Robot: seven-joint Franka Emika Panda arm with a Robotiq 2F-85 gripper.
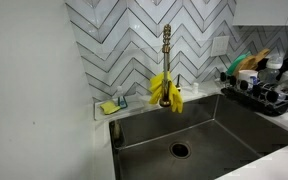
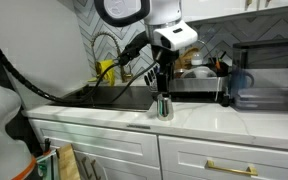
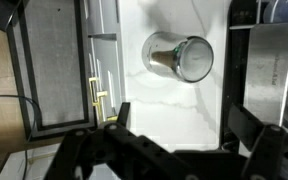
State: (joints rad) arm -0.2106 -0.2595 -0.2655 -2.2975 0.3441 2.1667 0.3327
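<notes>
A small metal cup (image 2: 164, 106) stands on the white counter (image 2: 199, 117) near its front edge. In the wrist view the cup (image 3: 179, 55) appears from above, its shiny rim toward the right. My gripper (image 2: 164, 84) hangs straight above the cup, a short way off it. The wrist view shows the gripper (image 3: 177, 116) open, its two dark fingers (image 3: 121, 112) spread wide with only bare counter between them. It holds nothing and touches nothing. In an exterior view that looks at the sink the gripper is out of sight.
A steel sink (image 1: 144, 135) has a brass faucet (image 1: 167, 45) draped with yellow gloves (image 1: 166, 90). A sponge (image 1: 111, 106) sits at its corner and a loaded dish rack (image 1: 264, 88) beside it. A dark appliance (image 2: 262, 85) stands well to the right of the cup, seen from the counter's front.
</notes>
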